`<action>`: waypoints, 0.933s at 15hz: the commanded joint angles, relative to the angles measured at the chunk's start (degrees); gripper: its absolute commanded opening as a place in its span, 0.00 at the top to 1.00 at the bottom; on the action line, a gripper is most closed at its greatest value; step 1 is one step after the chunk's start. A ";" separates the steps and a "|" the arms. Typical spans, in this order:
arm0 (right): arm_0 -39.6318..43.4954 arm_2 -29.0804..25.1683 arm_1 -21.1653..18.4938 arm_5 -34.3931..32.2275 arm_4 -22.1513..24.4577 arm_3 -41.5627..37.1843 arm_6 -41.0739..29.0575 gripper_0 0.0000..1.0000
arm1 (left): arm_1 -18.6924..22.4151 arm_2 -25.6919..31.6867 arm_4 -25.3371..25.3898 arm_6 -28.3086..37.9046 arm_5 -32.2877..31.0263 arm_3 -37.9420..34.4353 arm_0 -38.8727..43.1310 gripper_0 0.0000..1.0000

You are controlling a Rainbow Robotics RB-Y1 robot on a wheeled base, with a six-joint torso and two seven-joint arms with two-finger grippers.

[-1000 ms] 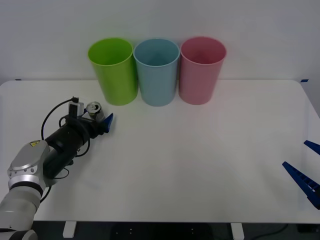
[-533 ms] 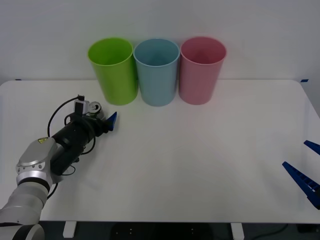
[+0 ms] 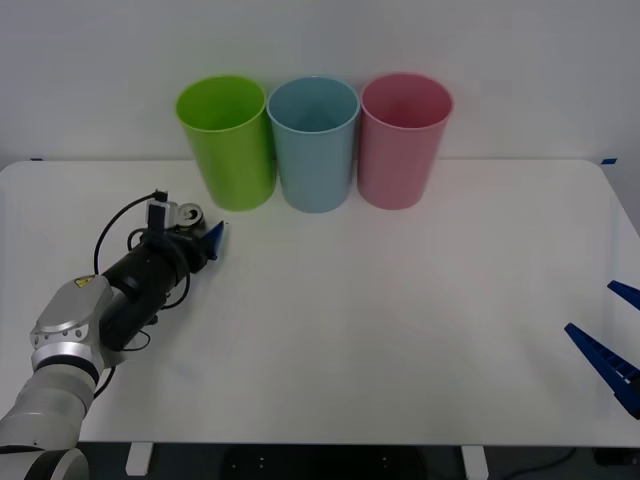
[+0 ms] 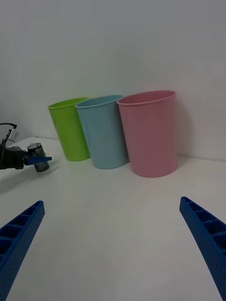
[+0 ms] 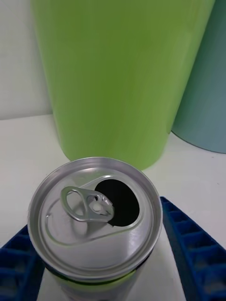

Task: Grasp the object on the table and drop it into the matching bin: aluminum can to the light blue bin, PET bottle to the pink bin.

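The aluminum can, small and dark with a silver top, stands on the white table at the left, just in front of the lime green bin. My left gripper is closing on it. In the left wrist view the can's opened top sits between the blue fingers, which are closing on its sides. The light blue bin stands in the middle of the back row, with the pink bin to its right. My right gripper waits open at the table's right edge.
A lime green bin stands leftmost in the row, touching the light blue one and very close behind the can. The right wrist view shows all three bins, green, light blue and pink, across bare white table.
My left arm shifted only slightly with the can between its fingers, then the visible blue finger moved in toward the can. The right arm has stayed still.
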 commanded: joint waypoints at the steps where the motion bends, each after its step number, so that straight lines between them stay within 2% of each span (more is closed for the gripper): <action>1: 0.00 0.00 0.00 0.00 0.00 0.00 0.00 0.00 | 0.01 0.10 0.23 -0.07 0.02 -0.04 0.01 1.00; 8: 0.00 0.00 0.00 0.00 0.00 0.00 0.00 0.00 | 0.27 0.28 1.37 0.10 -0.07 -0.04 0.28 1.00; 14: 0.00 0.00 0.00 0.00 0.00 0.00 0.00 0.00 | 2.38 0.28 4.62 0.10 -5.16 -0.56 1.33 1.00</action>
